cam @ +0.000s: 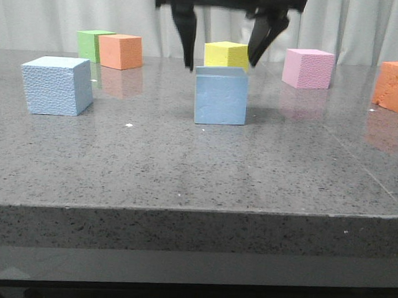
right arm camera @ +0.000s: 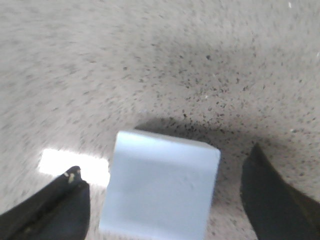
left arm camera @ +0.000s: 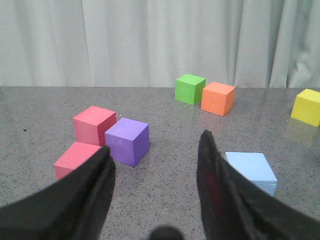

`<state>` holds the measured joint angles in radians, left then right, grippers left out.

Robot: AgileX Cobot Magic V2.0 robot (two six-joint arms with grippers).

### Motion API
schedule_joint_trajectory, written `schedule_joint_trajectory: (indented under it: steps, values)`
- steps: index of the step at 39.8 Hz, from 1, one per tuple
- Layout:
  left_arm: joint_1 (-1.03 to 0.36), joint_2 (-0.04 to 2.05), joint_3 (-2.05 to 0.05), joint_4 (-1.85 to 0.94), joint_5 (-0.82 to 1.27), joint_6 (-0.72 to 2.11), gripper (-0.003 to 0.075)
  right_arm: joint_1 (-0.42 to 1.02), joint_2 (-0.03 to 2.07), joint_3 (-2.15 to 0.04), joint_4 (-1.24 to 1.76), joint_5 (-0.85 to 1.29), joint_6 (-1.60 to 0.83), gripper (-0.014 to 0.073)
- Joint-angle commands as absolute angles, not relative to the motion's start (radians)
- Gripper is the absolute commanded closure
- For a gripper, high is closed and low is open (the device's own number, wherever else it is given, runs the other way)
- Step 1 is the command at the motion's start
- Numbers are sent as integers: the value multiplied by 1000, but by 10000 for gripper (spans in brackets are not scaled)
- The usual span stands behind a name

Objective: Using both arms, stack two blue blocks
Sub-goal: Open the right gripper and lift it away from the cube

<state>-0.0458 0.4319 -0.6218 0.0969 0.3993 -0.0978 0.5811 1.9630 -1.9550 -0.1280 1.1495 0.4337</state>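
Even, soft overhead light; the glossy tabletop [cam: 185, 155] mirrors the cubes faintly, and the right wrist view is blurred.

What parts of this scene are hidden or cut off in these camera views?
- Front view: the right gripper body is cut off by the top edge; the orange foam block by the right edge.
- Right wrist view: the centre pale blue foam cube is blurred and cut by the bottom edge.
- Left wrist view: a finger hides a corner of the other pale blue foam cube.
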Motion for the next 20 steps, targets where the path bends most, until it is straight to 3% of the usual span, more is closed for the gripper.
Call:
schedule_joint_trajectory:
  steps: [1,11,20]
  values:
    - [-52,445,-652,99,319,-97,355,542,1832,-1980,-43,1160,249,-22]
    - [-52,445,-652,99,319,-97,355,466,1612,-1781,-11,1169,93,-22]
    - [-52,445,-652,99,319,-97,355,458,1327,-1494,-12,990,25,-22]
